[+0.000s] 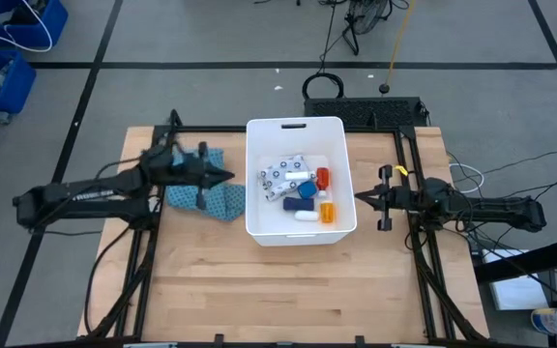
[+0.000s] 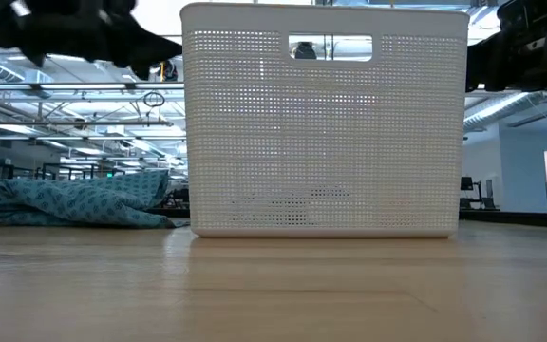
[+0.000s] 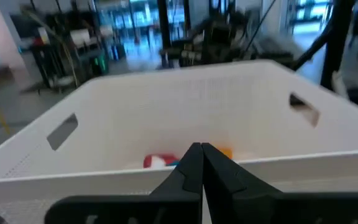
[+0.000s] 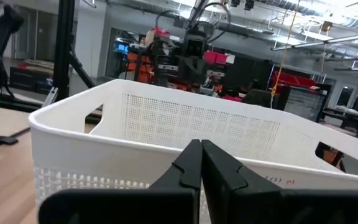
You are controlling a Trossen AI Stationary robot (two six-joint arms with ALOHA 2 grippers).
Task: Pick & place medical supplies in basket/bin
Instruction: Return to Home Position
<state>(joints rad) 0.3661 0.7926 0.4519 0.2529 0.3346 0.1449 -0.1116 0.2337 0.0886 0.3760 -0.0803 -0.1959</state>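
The white bin (image 1: 255, 164) stands mid-table and holds the supplies: a patterned white pouch (image 1: 283, 175), a red bottle (image 1: 322, 178), an orange pill bottle (image 1: 328, 212), blue pieces (image 1: 305, 190) and a white tube (image 1: 305, 215). My left gripper (image 1: 230, 176) hovers shut just left of the bin, above the teal cloth (image 1: 211, 198). In the left wrist view its shut fingers (image 3: 201, 163) point over the bin's rim (image 3: 104, 174), with red and orange items beyond. My right gripper (image 1: 358, 198) is shut beside the bin's right wall; its fingertips (image 4: 200, 158) face that wall (image 4: 104, 155).
The teal patterned cloth (image 2: 84, 204) lies crumpled on the table left of the bin (image 2: 326, 133). Bare wood lies along the near edge (image 1: 288, 290). Black frame rails (image 1: 424, 261) run along the table's sides, and blue crates (image 1: 8, 48) sit on the floor at far left.
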